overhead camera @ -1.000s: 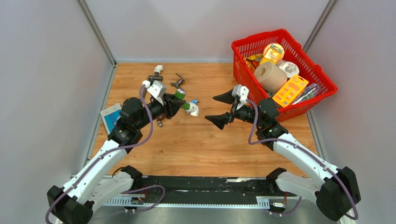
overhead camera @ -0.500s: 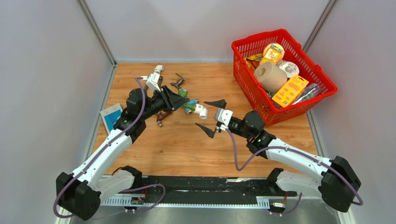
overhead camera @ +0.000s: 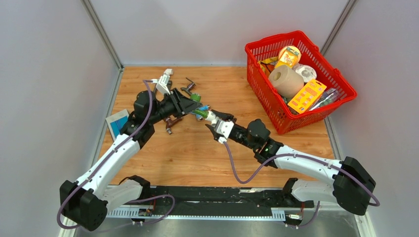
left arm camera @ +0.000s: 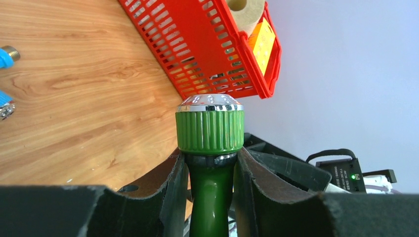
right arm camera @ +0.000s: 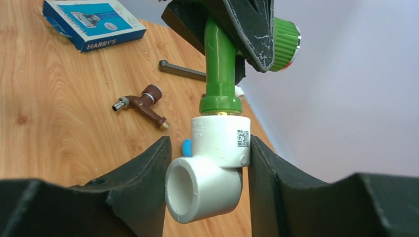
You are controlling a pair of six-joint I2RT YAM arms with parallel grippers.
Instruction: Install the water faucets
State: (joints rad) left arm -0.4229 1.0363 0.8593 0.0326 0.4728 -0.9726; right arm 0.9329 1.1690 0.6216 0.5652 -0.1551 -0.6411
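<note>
My left gripper (left arm camera: 210, 159) is shut on the neck of a green water faucet (left arm camera: 210, 131), just below its ribbed knob; it is held above the table's left centre (overhead camera: 196, 109). A white elbow fitting (right arm camera: 217, 168) sits on the faucet's lower end (right arm camera: 220, 64). My right gripper (right arm camera: 207, 163) is shut on that elbow (overhead camera: 211, 117), a jaw touching each side. A brown faucet (right arm camera: 146, 103) lies on the wood under the left gripper (overhead camera: 170, 122). A blue faucet (left arm camera: 5, 54) lies close by, and a dark grey one (overhead camera: 188, 88) sits farther back.
A red basket (overhead camera: 301, 37) full of groceries stands at the back right. A blue box (overhead camera: 117, 123) lies by the left wall. Another white fitting (overhead camera: 167, 74) rests near the back edge. Grey walls close in three sides.
My right arm has swung left across the table and its wide-open jaws have closed on the white elbow. The left gripper shifted slightly with the green faucet, then held still.
</note>
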